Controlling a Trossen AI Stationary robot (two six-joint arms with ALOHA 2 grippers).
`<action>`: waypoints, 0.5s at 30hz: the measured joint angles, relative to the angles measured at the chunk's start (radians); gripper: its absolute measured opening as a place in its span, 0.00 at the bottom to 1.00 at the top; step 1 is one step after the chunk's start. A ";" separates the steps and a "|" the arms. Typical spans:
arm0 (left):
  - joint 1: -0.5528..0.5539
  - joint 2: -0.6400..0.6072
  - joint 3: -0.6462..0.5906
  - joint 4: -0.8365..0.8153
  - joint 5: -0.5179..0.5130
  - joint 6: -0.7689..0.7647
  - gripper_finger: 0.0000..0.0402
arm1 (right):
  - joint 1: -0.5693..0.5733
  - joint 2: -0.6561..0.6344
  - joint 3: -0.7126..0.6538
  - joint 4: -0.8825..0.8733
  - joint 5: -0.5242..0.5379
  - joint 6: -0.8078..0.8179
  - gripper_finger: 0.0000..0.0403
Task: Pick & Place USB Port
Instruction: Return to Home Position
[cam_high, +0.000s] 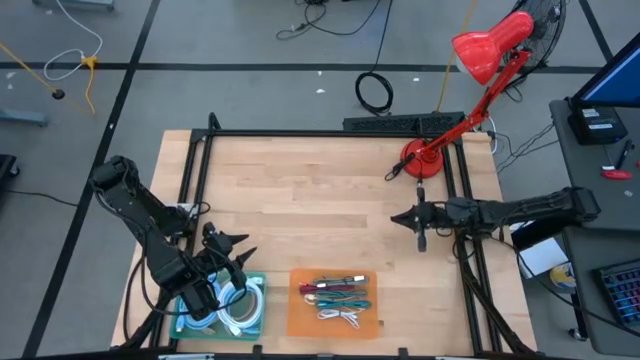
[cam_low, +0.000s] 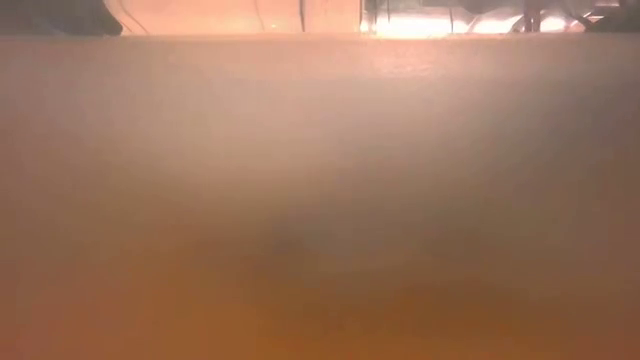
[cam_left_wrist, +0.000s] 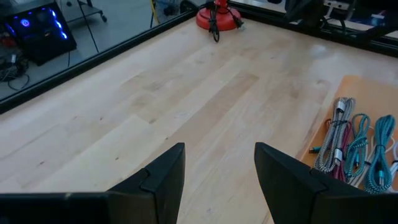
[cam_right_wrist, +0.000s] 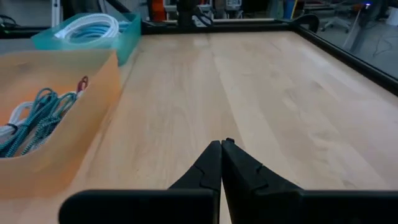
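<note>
Several bundled USB cables, teal, red, grey and white, lie in a shallow orange tray near the table's front edge; they also show in the left wrist view and the right wrist view. Left of it stands a teal tray holding coiled white cables. My left gripper hovers open above the teal tray's far side, with nothing between its fingers. My right gripper hangs shut over the bare wood at the right, holding nothing.
A red desk lamp stands with its base at the table's far right, its cord trailing onto the wood. A black frame rail borders the table. Bare wood spreads across the middle between the two arms.
</note>
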 joint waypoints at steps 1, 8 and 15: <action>0.000 0.000 0.000 0.000 0.000 0.000 0.49 | -0.014 -0.013 0.000 -0.011 -0.022 -0.002 0.00; 0.000 0.000 0.000 0.000 0.001 0.000 0.49 | -0.110 -0.145 0.000 -0.081 -0.120 -0.018 0.00; 0.000 0.000 0.000 0.000 0.025 0.005 0.49 | -0.149 -0.309 0.000 -0.136 -0.149 -0.032 0.00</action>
